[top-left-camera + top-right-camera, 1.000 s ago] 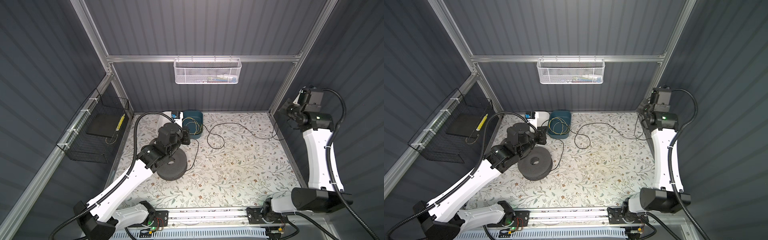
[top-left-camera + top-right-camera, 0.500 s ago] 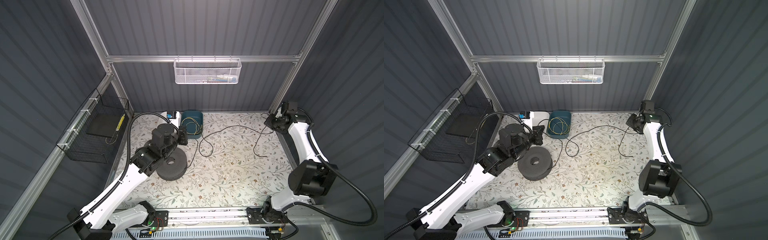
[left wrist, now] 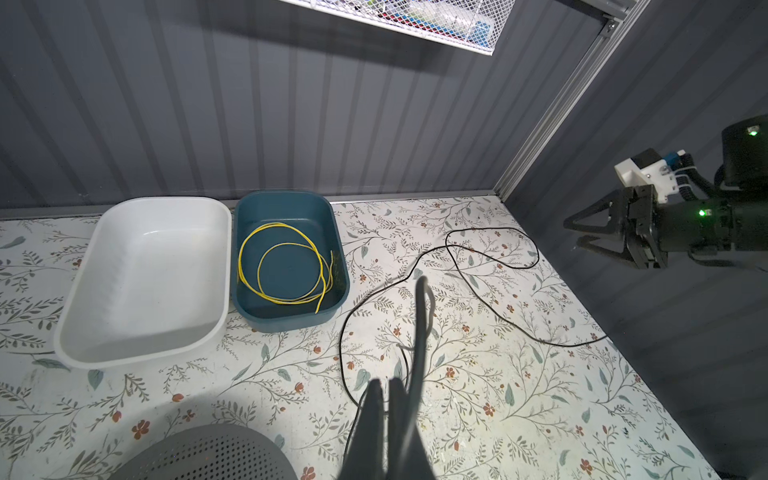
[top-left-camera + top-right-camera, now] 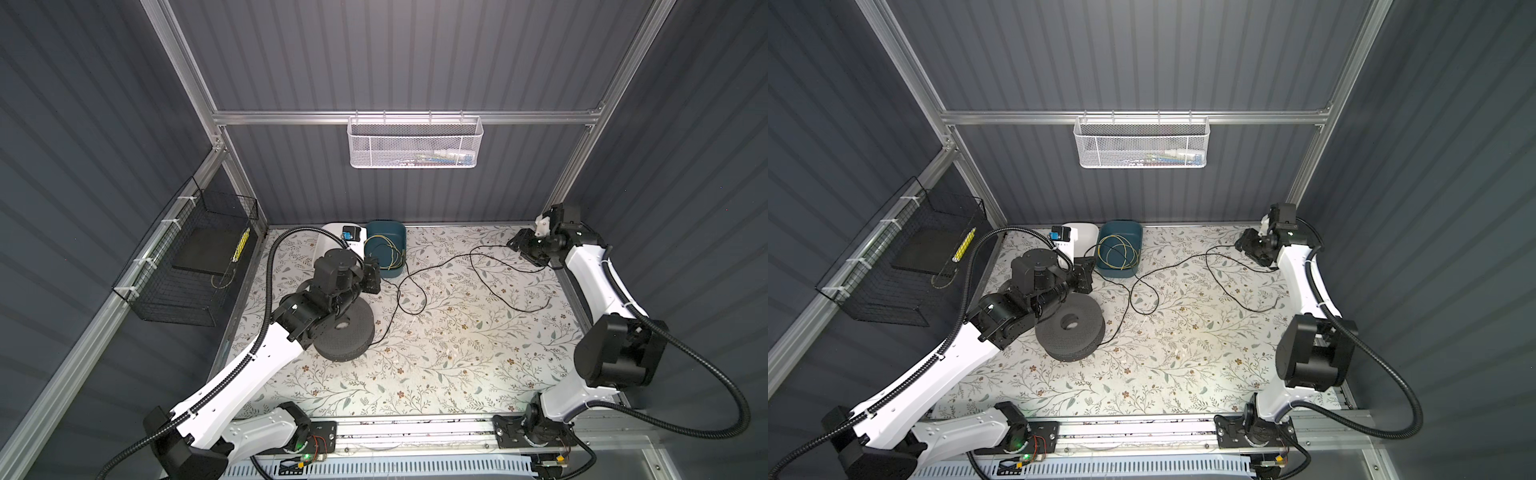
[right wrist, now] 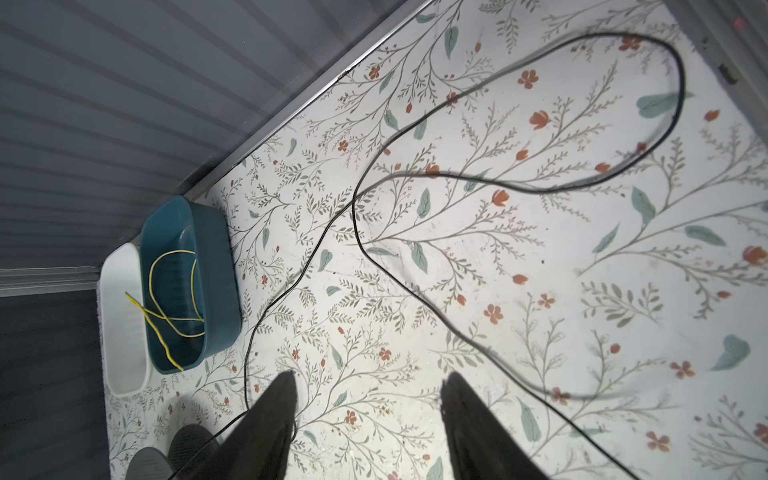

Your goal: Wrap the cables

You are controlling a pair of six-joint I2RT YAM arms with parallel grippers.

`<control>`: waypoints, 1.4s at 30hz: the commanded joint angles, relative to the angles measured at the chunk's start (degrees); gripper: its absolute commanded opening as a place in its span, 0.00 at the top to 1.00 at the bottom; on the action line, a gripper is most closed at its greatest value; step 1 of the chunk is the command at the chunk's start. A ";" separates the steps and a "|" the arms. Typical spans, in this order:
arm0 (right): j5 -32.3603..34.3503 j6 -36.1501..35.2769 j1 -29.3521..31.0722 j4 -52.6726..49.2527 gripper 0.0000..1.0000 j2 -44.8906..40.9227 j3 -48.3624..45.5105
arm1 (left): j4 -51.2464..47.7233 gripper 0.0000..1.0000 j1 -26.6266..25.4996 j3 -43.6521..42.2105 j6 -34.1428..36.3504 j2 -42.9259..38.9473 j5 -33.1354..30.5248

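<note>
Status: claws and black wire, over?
Left claw shut on black wire. Right claw open, empty. Wire sprawls loose over mat. Dark spool by left arm.

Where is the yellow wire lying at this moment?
In both top views the yellow wire lies coiled inside the teal bin, at the back of the table, left of the middle, beside the white tray.

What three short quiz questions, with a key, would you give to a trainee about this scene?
1. True or false: the yellow wire lies coiled inside the teal bin.
2. The right tool is: A open; B shut on the yellow wire; C shut on the bin's rim.
3. Which wire is spread loose over the table?
Key: 1 true; 2 A; 3 the black wire.
</note>
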 commanded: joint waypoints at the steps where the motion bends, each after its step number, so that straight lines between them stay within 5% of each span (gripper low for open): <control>1: -4.09 2.28 2.01 3.48 0.44 -4.43 -6.00 | 2.12 1.00 0.36 -0.60 -0.17 1.04 2.14; 7: -9.12 1.02 14.33 12.12 0.49 -13.20 -17.05 | 2.67 1.00 0.37 -0.25 -0.41 3.35 4.86; 10: -14.07 8.39 18.20 18.77 0.49 -15.37 -20.45 | 3.40 1.00 0.41 0.11 -1.20 5.16 7.05; 22: -15.65 29.98 27.83 42.49 0.42 -16.22 -24.12 | 11.29 1.00 0.39 -1.22 -1.02 11.46 15.72; 33: -15.54 -4.65 33.17 36.94 0.43 -16.37 -29.67 | 3.05 1.00 0.36 9.13 -1.03 17.09 20.25; 42: -12.38 -12.82 34.97 37.04 0.41 -12.58 -29.25 | 1.19 1.00 0.36 11.67 -2.29 18.56 23.77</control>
